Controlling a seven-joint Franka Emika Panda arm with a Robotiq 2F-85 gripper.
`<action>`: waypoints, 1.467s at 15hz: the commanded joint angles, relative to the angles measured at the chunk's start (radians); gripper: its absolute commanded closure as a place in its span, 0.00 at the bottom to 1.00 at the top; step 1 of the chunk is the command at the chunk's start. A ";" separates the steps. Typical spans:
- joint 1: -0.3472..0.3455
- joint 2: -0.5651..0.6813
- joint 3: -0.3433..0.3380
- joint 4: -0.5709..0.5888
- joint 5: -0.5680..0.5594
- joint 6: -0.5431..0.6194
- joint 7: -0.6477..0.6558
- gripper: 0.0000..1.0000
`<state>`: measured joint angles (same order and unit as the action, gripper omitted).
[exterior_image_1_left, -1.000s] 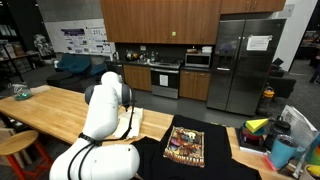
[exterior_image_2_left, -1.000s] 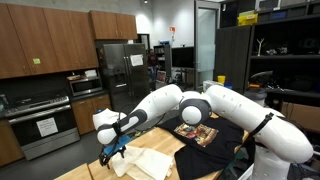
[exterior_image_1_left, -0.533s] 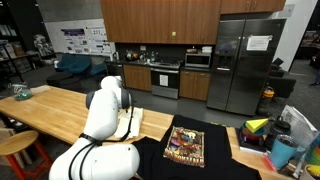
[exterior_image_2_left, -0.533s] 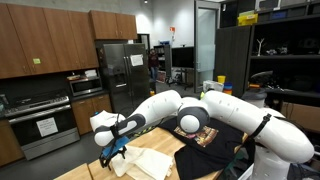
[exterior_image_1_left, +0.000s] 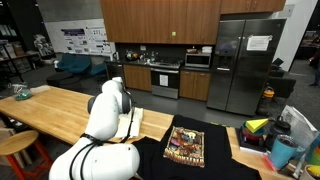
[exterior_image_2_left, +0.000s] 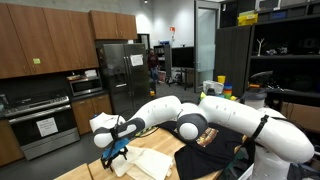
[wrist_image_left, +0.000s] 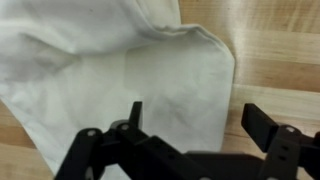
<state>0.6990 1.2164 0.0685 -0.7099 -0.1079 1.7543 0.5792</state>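
**A:** What has changed since a second ago?

**B:** The arm (exterior_image_2_left: 190, 127) has folded further. In an exterior view its elbow has sunk and slid toward the wrist, and the gripper (exterior_image_2_left: 113, 155) has come a little lower over the table (exterior_image_2_left: 85, 172). The jaws have not changed.

**A:** How do they stand?

**B:** Spread wide, with nothing between them. In the wrist view the gripper (wrist_image_left: 195, 115) shows two dark fingers (wrist_image_left: 258, 122) well apart, and the white cloth (wrist_image_left: 130, 80) lies under the gap.

**A:** Is it touching the cloth?

**B:** I cannot tell. It hangs right above it, and the pictures do not show contact.

**A:** Where does the cloth lie?

**B:** Flat on the wooden table (exterior_image_1_left: 50, 110), close to the long edge that faces the kitchen units. It is rumpled, with a fold running across it. In the wrist view its hemmed side ends just short of one finger, with bare wood beyond.

**A:** And from outside?

**B:** The white cloth (exterior_image_2_left: 150, 163) spreads from under the gripper toward the black T-shirt (exterior_image_2_left: 215, 135). In an exterior view the white cloth (exterior_image_1_left: 140, 122) is partly hidden behind the arm (exterior_image_1_left: 112, 100).

**A:** What else is on the table?

**B:** The black T-shirt (exterior_image_1_left: 185, 150), print up, lies just beside the cloth across the width of the table. Bins of coloured items (exterior_image_1_left: 270, 130) stand at one end of the table.
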 joint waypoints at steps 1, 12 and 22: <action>0.008 0.041 -0.009 0.080 -0.003 -0.056 0.023 0.01; 0.008 0.059 -0.008 0.127 -0.005 -0.101 0.032 0.90; 0.005 0.048 -0.010 0.137 -0.008 -0.118 0.028 1.00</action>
<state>0.7006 1.2573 0.0684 -0.6075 -0.1092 1.6678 0.6007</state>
